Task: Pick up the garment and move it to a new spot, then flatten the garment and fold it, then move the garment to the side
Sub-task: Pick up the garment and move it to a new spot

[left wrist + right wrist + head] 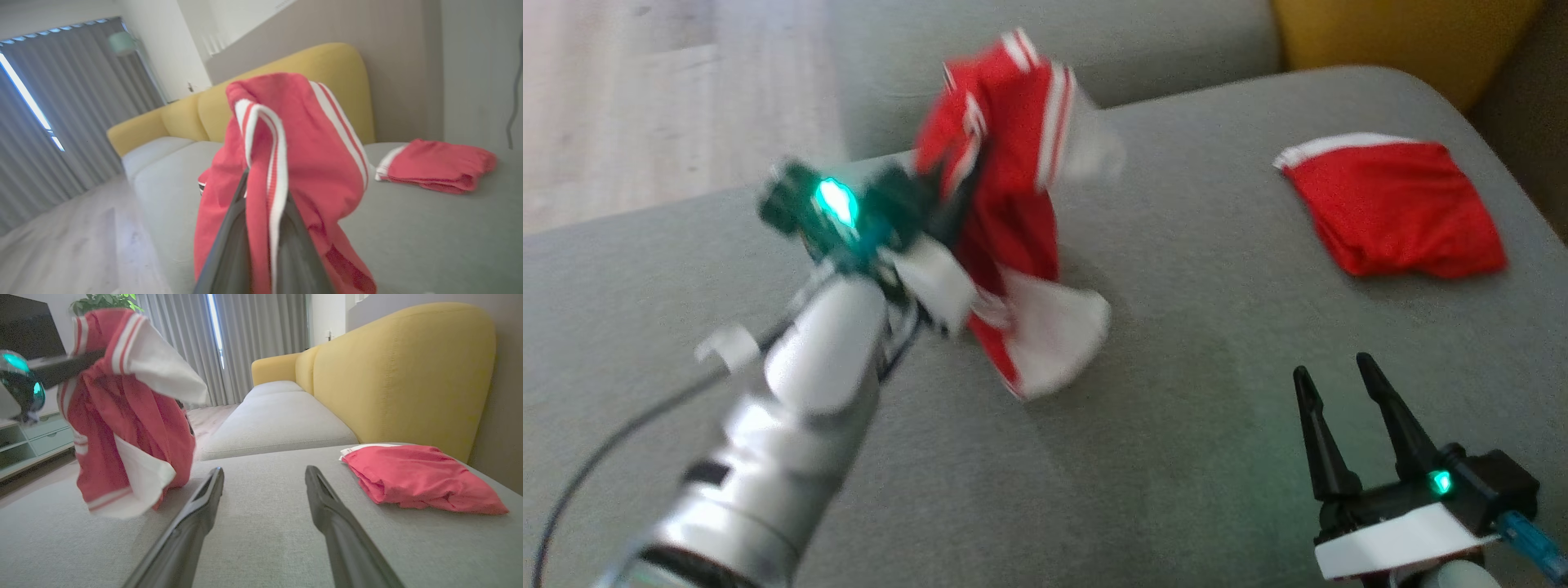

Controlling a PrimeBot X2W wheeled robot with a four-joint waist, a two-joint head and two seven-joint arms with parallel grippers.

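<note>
While raised for carrying to a new spot, recorded garment (pixel 1005 188) pinched in pressed-together left gripper (pixel 935 200), hanging above grey cushion (pixel 1176 425). Noted right gripper (pixel 1331 367) spread and empty, low over cushion, presumably awaiting flattening.

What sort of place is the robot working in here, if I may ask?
Most likely a home living room: a grey sofa with a yellow backrest, floor-length curtains over a bright window, and what looks like a television above a low cabinet.
</note>
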